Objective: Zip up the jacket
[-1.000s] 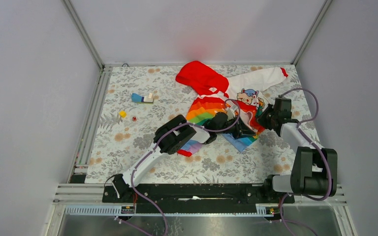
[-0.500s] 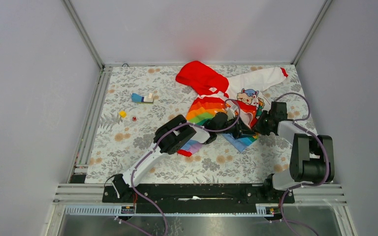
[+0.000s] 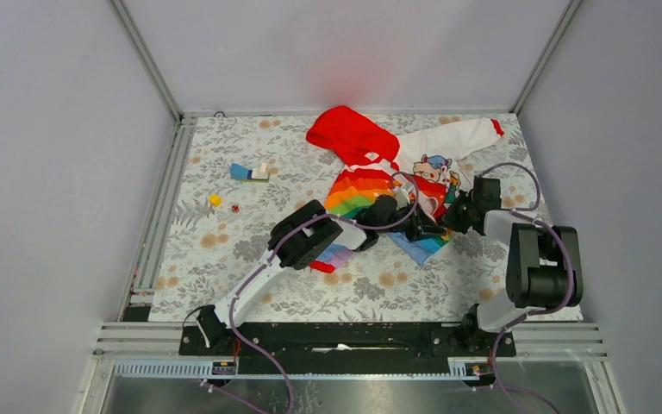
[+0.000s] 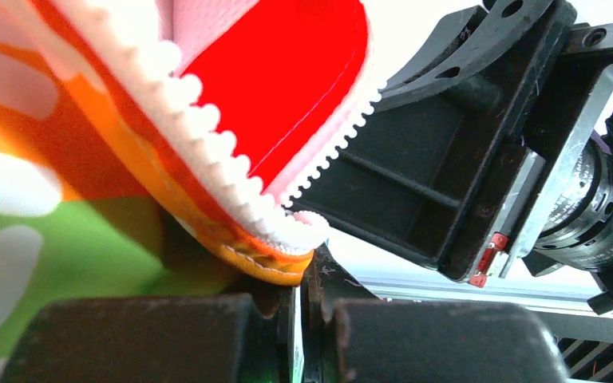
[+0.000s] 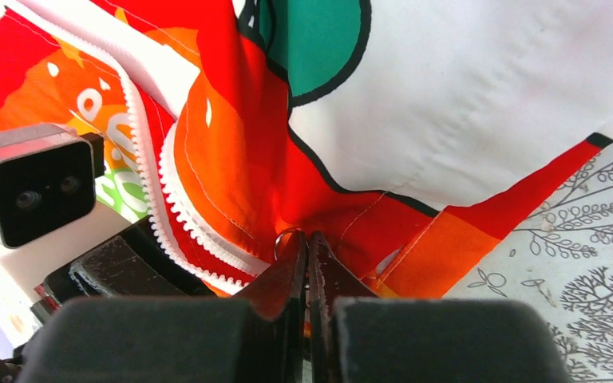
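jacket (image 3: 358, 185) on floral table (image 3: 224, 250) — grey walls (image 3: 52, 172)

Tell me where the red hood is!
In the top view, the red hood lies at the table's far middle, just beyond the jacket's rainbow stripes.

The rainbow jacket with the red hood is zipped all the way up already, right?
Not quite. The jacket does have rainbow stripes and a red hood, but it is not zipped up. The left wrist view shows the zipper open: its two rows of white teeth spread apart, with red lining between them.
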Tool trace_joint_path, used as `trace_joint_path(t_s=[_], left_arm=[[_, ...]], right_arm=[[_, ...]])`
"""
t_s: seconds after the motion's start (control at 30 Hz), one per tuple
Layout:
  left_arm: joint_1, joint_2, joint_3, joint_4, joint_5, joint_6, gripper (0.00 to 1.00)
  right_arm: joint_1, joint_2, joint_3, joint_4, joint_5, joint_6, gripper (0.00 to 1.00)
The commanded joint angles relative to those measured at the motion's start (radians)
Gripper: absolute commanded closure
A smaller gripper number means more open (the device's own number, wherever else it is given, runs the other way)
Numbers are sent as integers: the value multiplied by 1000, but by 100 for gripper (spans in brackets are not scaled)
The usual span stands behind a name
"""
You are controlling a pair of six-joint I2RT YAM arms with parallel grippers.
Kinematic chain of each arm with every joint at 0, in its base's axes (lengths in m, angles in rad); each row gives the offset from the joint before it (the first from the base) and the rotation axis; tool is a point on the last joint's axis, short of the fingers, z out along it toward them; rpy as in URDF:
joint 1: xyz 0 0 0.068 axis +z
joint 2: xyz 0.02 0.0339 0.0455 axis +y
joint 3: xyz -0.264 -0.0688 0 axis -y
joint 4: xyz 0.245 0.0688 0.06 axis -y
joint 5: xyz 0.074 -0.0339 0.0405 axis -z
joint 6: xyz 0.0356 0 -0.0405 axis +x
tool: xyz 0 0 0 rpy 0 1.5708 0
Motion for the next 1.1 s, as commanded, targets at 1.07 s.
trace_joint_path(t_s=[1.07], left_arm=[[-6, 77, -8, -146, 19, 30, 100]], right_arm=[[-20, -150, -175, 611, -201, 605, 100]])
